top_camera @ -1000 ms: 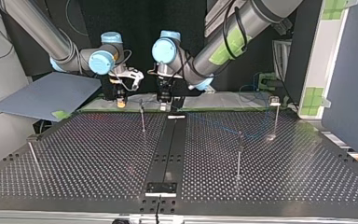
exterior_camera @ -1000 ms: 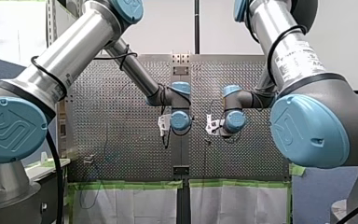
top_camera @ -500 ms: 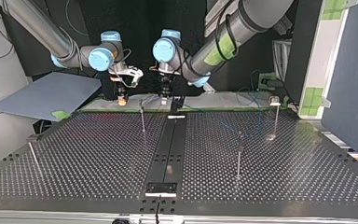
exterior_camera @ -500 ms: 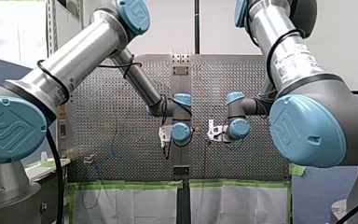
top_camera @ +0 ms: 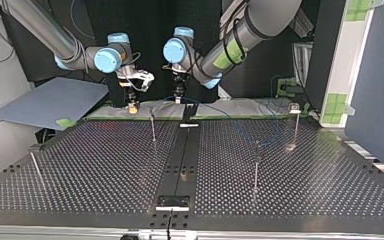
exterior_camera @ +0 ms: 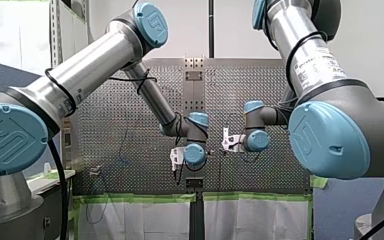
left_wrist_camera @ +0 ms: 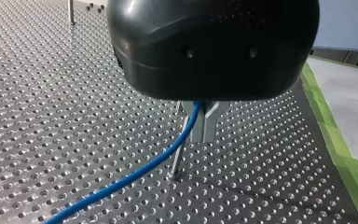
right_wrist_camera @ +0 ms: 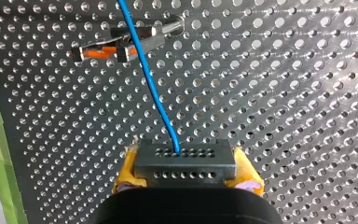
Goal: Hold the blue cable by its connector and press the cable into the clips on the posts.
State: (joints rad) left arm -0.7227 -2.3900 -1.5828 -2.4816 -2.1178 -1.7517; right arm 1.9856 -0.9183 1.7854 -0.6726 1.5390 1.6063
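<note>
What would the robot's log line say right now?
right jaws: shut on connector | left jaws: shut on blue cable | cable: crosses clip, seating unclear

Connector (right_wrist_camera: 185, 161) in gripper (right_wrist_camera: 186, 169), cable (right_wrist_camera: 151, 86) across clip (right_wrist_camera: 114, 48)

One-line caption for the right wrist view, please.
My right gripper holds the dark connector; the blue cable runs ahead, crossing the clip.

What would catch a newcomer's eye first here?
The blue cable: in the right wrist view it runs from the dark connector clamped between my right gripper's yellow pads, crossing an orange-lined clip ahead. In the left wrist view it trails out from between my left gripper's metal fingers, with a thin post close by.
</note>
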